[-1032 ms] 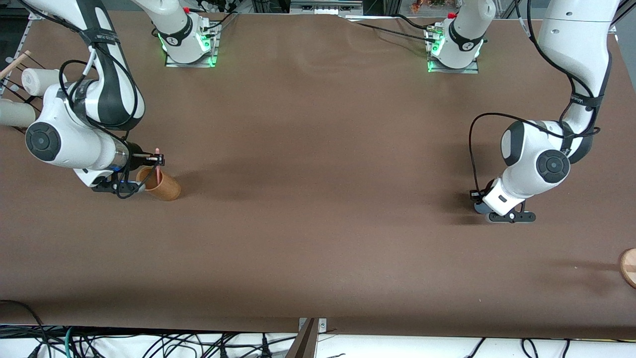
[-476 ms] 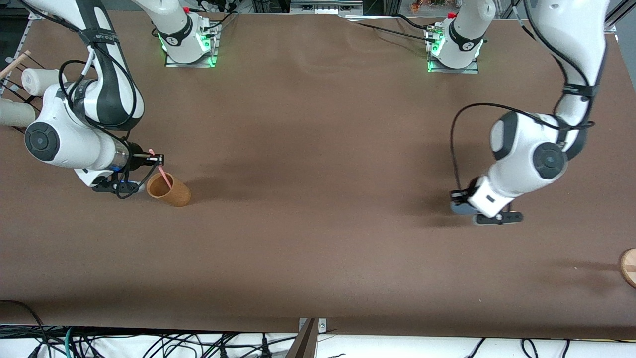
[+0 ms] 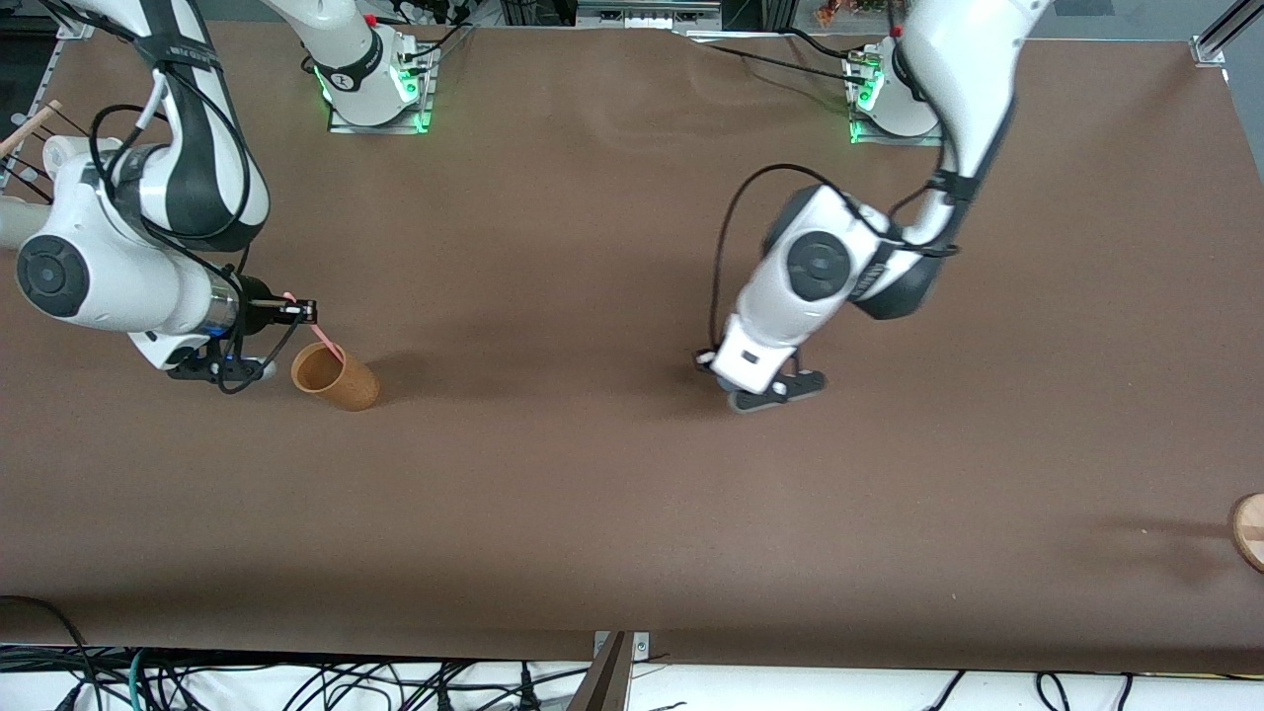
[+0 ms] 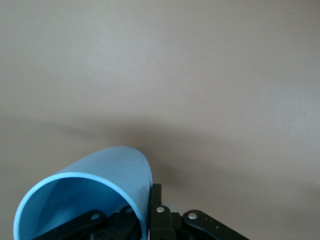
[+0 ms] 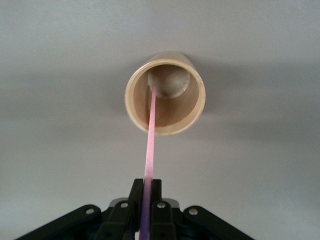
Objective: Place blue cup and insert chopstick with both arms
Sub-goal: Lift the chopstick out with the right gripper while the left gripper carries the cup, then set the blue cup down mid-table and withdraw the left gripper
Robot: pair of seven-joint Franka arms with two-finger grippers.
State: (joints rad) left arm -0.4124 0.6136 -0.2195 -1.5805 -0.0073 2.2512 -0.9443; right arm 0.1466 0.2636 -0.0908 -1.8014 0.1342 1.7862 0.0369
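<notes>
My left gripper (image 3: 765, 395) is over the middle of the table. In the left wrist view it (image 4: 147, 207) is shut on the wall of the light-blue cup (image 4: 100, 175), one finger inside and one outside. The cup is mostly hidden under the wrist in the front view. My right gripper (image 3: 301, 311) is shut on the thin pink chopstick (image 3: 326, 341) near the right arm's end. The stick slants down into a tan-brown cup (image 3: 338, 377). In the right wrist view the gripper (image 5: 149, 187) holds the chopstick (image 5: 150, 135) with its tip inside the tan cup (image 5: 190, 100).
A round wooden piece (image 3: 1249, 528) pokes in at the table edge at the left arm's end. Pale rolls (image 3: 74, 158) and a wooden rod (image 3: 30, 123) lie off the table edge at the right arm's end. The arm bases (image 3: 375, 84) stand along the top.
My left arm has swung with the blue cup from the left arm's end to over the table's middle. My right gripper has barely moved, and the chopstick still slants into the tan cup.
</notes>
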